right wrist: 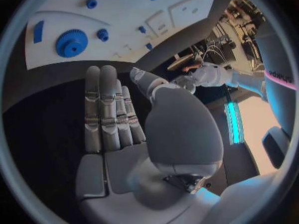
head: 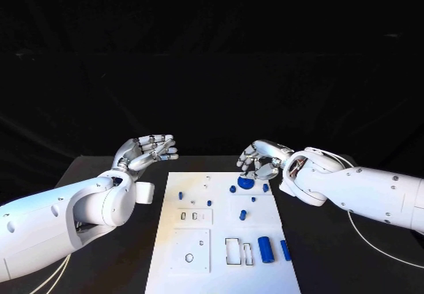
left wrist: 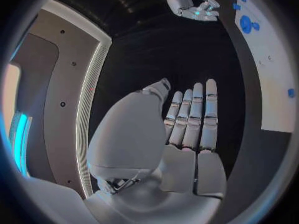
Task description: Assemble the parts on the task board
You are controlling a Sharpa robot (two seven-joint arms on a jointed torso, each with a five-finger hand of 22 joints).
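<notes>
Right hand [head: 261,160] hovers empty, fingers spread, above the blue gear [head: 246,182] at the task board [head: 199,269] far end. Left hand [head: 147,151], wide and empty, stands off left. Advise descending squarely over the gear before closing.

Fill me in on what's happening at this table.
A two-armed robot is set to assemble blue parts on the white board. Neither hand holds anything at this moment. The left hand is raised, open, beyond the board's far left corner. The right hand hovers, fingers apart, over the board's far end, just above the blue gear. The other parts, among them a blue cylinder, lie loose or stand on the board.
</notes>
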